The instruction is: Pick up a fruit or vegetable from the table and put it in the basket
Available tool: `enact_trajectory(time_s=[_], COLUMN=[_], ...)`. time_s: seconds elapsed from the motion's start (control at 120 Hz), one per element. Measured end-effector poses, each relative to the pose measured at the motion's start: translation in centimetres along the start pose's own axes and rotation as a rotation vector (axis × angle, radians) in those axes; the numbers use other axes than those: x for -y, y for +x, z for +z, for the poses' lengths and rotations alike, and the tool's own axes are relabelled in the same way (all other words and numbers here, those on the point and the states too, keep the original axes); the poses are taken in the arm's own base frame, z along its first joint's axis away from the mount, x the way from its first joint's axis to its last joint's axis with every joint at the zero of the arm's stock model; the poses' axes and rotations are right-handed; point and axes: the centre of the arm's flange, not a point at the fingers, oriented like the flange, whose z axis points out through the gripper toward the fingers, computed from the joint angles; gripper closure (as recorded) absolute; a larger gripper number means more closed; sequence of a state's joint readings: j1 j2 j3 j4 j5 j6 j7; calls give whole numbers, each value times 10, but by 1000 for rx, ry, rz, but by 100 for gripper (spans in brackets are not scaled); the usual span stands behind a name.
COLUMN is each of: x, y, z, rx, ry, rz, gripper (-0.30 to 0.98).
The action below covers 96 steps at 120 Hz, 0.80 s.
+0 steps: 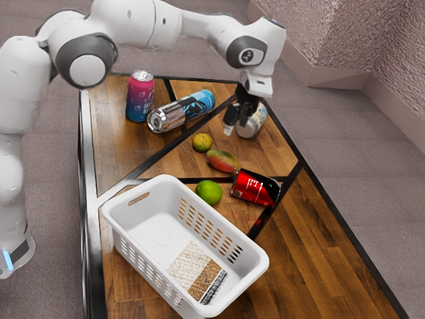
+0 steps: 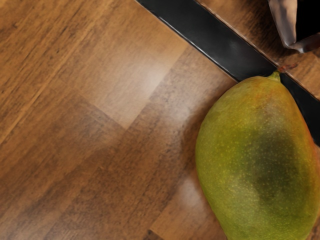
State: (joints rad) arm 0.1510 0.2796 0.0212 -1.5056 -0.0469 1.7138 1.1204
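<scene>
My gripper [image 1: 234,125] hangs above the far part of the table, in front of a pale can in the exterior view; its state is unclear there. A red-green mango [image 1: 222,161] lies on the table, lower in that view than my hand. In the wrist view the mango [image 2: 260,160] is large and greenish, its stem toward a black strip. A small yellow-orange fruit [image 1: 202,142] and a green lime [image 1: 209,192] lie on either side of the mango. The white basket [image 1: 121,227] stands nearer the exterior camera, with a patterned item [image 1: 196,271] inside.
A red-black can [image 1: 255,188] lies beside the mango; a metallic edge [image 2: 286,25] shows near the stem in the wrist view. The pale can [image 1: 253,123] is behind my hand. A silver-blue can [image 1: 182,111] lies farther left in the exterior view, beside an upright pink-blue can [image 1: 140,97].
</scene>
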Motion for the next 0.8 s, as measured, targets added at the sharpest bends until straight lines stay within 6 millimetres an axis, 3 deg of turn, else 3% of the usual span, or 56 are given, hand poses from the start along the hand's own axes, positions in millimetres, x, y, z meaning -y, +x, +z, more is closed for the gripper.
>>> enact_trajectory(time_s=[0.15,0.533,0.8], x=[-31,-38,-45], y=[16,12,8], z=[19,46,53], rx=[-25,-39,-38], ry=[-10,-3,-1], rz=[71,115,133], gripper=[0,0,0])
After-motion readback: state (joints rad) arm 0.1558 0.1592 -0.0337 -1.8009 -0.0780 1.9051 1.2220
